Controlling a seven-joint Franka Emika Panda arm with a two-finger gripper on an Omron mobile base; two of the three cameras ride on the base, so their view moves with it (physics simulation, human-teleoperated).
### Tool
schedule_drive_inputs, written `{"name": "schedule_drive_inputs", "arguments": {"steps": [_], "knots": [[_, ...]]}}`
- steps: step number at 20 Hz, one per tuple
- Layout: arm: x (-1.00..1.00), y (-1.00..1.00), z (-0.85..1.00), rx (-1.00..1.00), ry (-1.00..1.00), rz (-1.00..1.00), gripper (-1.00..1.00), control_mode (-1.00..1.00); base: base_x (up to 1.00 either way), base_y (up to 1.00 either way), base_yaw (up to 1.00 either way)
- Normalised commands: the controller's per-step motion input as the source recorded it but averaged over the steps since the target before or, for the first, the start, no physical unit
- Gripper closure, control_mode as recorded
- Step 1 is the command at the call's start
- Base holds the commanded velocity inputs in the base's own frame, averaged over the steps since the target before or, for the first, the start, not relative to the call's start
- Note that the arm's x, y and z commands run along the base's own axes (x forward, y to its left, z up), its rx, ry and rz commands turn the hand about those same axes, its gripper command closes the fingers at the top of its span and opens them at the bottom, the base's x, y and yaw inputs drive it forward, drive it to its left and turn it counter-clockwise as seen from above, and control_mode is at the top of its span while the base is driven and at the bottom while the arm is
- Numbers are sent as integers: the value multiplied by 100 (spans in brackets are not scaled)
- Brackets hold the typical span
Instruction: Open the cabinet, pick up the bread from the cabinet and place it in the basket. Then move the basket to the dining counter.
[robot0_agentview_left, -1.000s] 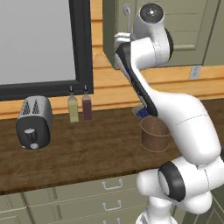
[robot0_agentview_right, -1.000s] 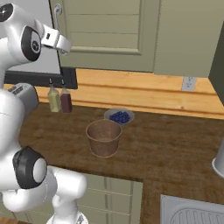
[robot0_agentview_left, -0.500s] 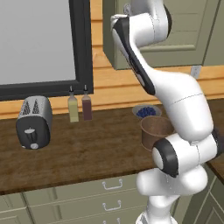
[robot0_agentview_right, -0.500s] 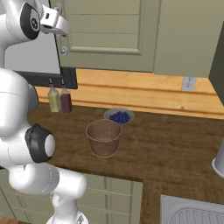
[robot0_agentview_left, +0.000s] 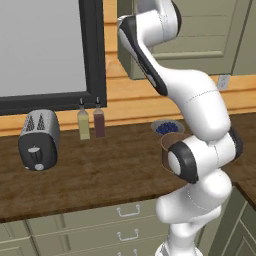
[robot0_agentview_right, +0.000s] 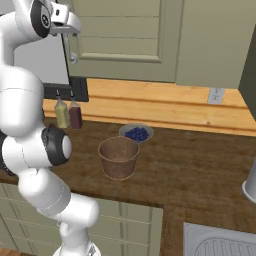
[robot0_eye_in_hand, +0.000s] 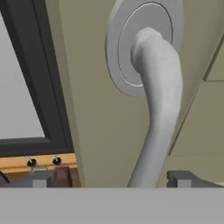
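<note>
Silver metal runs between the two dark fingertips (robot0_eye_in_hand: 43, 178) of the robot's hand (robot0_eye_in_hand: 111, 179), which is parted wide and grips nothing: the bar handle (robot0_eye_in_hand: 159, 109) of the cabinet (robot0_agentview_right: 125, 35) passes through the gap, touching neither tip as far as can be seen. The hand is raised high at the door's left edge because, by my reading, it is lining up to close on the handle and pull. Below, on the wooden tabletop (robot0_agentview_right: 200, 165), the basket (robot0_agentview_right: 119, 157) stands upright with nothing in it, waiting for the bread, with a bowl of blue berries (robot0_agentview_right: 136, 133) just behind it. Two bottles (robot0_agentview_left: 91, 120) and a toaster (robot0_agentview_left: 37, 140) sit further left. Beyond, the cabinet door is shut, so the bread is presumably behind it, hidden.
</note>
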Motion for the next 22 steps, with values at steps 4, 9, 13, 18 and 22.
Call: {"name": "schedule_drive_inputs", "arguments": {"steps": [4,9,13,18,22], "knots": [[25,-10,-33,-2,0,-3,-100,-100,0,0,0],[18,-21,-40,-1,-5,-6,-100,-100,0,0,0],[6,-36,-39,1,-25,-1,-100,-100,0,0,0],[7,-20,-17,0,-9,-1,-100,-100,0,0,0],[30,0,-3,0,-1,0,-100,-100,0,0,0]]}}
